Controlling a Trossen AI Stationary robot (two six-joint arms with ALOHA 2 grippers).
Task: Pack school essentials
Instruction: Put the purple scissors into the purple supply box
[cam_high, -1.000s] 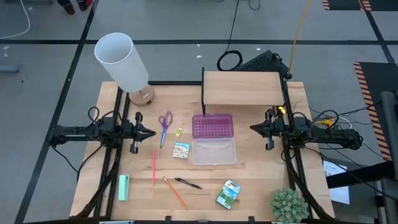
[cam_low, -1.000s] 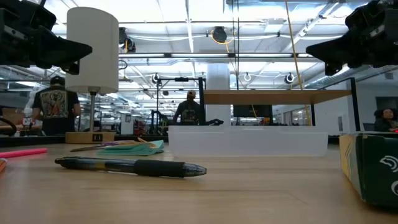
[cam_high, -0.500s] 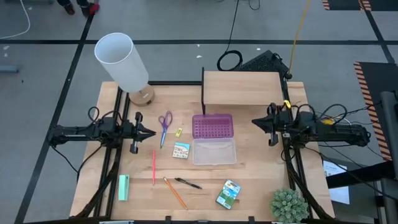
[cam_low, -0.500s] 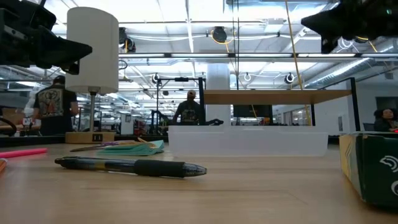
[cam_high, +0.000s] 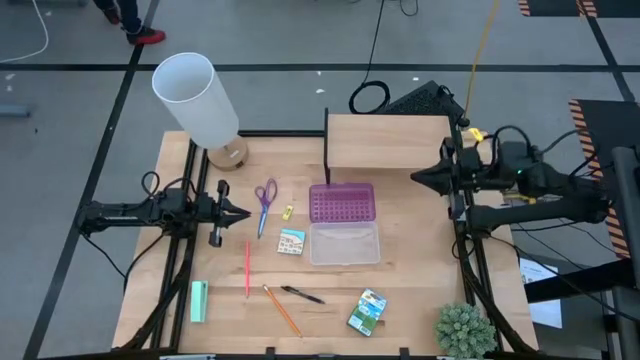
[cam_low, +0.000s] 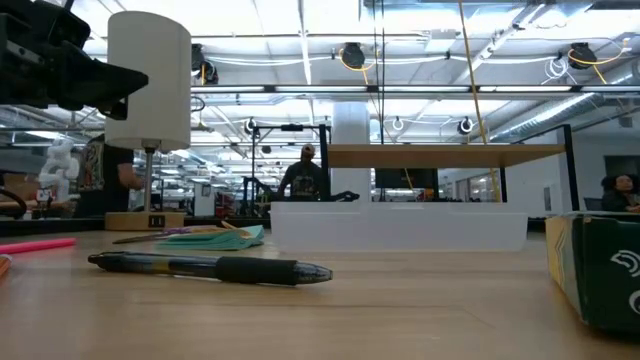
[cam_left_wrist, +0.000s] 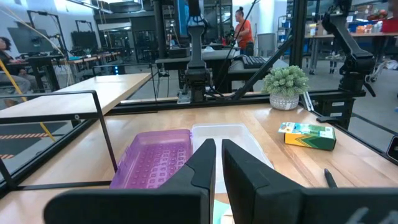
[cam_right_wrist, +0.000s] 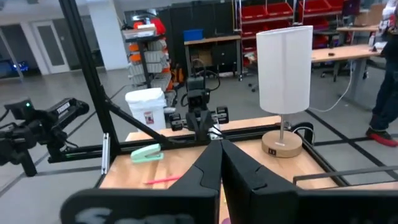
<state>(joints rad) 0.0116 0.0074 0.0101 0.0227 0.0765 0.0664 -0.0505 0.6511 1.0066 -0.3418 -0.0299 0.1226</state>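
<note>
Spread over the table lie purple-handled scissors (cam_high: 265, 197), a tiny yellow piece (cam_high: 287, 212), a colourful square pack (cam_high: 291, 241), a red pencil (cam_high: 247, 268), an orange pencil (cam_high: 282, 310), a black pen (cam_high: 302, 294) and a green-yellow crayon box (cam_high: 367, 311). The clear case (cam_high: 345, 243) lies open at the middle, its purple lid (cam_high: 342, 202) flat on the far side. My left gripper (cam_high: 245, 213) hovers shut left of the scissors. My right gripper (cam_high: 415, 177) is shut and raised, right of the lid.
A white lamp (cam_high: 195, 100) stands at the far left, a wooden shelf (cam_high: 388, 141) at the far middle and a potted plant (cam_high: 465, 328) at the near right corner. A mint-green block (cam_high: 199, 301) lies near left. People move in the room behind.
My right gripper has risen, going up out of the low view, and has drawn back toward the table's far right. It stays shut. The left arm and all the things on the table have kept still.
</note>
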